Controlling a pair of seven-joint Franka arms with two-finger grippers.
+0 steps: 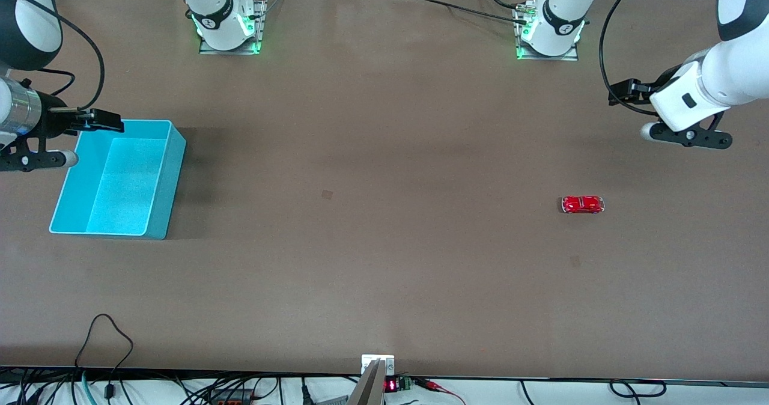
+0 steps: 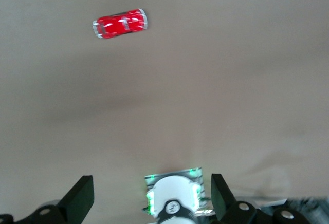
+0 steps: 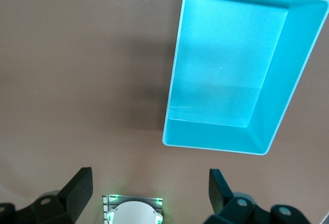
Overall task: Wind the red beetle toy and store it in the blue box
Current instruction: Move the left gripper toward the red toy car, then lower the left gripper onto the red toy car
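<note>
The red beetle toy [image 1: 582, 204] stands on the brown table toward the left arm's end; it also shows in the left wrist view [image 2: 120, 23]. My left gripper [image 1: 614, 95] hangs open and empty in the air over bare table, well apart from the toy; its jaws stand wide in the left wrist view [image 2: 151, 196]. The blue box [image 1: 171, 182] sits empty at the right arm's end and shows in the right wrist view [image 3: 293, 75]. My right gripper [image 1: 117, 122] hovers open and empty over the box's rim nearest the robot bases; its jaws stand wide in the right wrist view [image 3: 149, 188].
The two arm bases [image 1: 228, 29] [image 1: 550, 32] stand at the table's edge farthest from the front camera. Cables [image 1: 108, 333] lie along the edge nearest that camera. Brown tabletop stretches between the box and the toy.
</note>
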